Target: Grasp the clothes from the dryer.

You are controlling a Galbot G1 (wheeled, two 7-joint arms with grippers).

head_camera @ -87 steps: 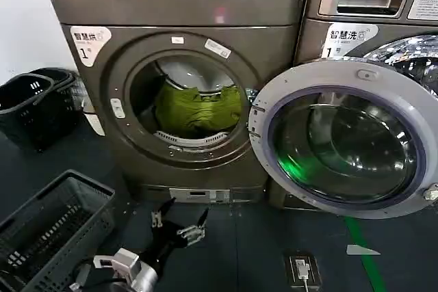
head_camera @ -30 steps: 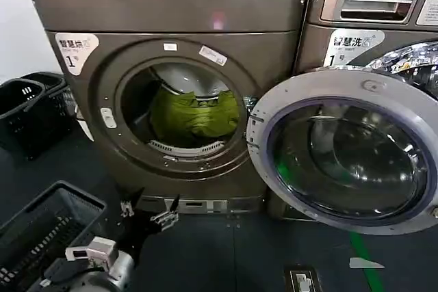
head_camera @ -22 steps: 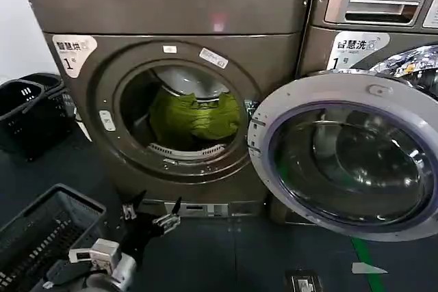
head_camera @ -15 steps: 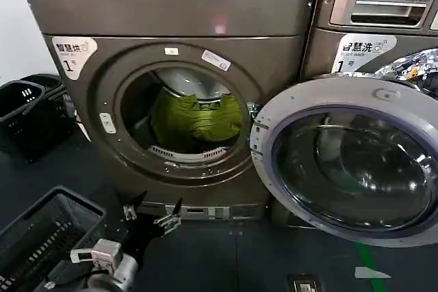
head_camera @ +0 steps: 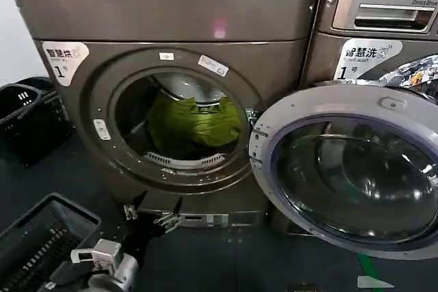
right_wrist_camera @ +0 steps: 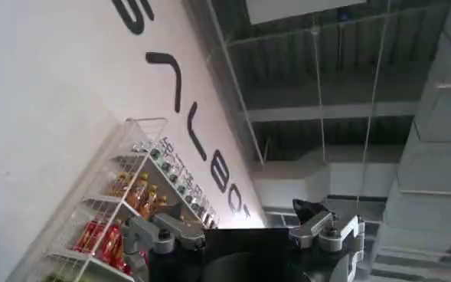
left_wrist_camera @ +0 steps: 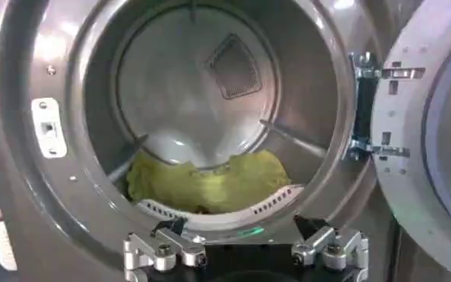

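The dryer is a bronze-grey front loader with a round porthole and a white "1" sticker. Its door hangs open to the right. The clothes, an olive-green bundle, lie at the bottom of the drum. My left gripper is open, low in front of the machine's base and below the porthole, holding nothing. In the left wrist view my left gripper points straight at the drum mouth. My right gripper is open, aimed up at a wall and ceiling, away from the dryer.
A dark plastic basket stands on the floor at lower left. More black baskets sit left of the dryer. An LG machine stands to the right behind the open door. A shelf of bottles is on the wall.
The view has closed in on the dryer, which looks larger and sits further left. My left gripper has stayed open and low before the machine's base.
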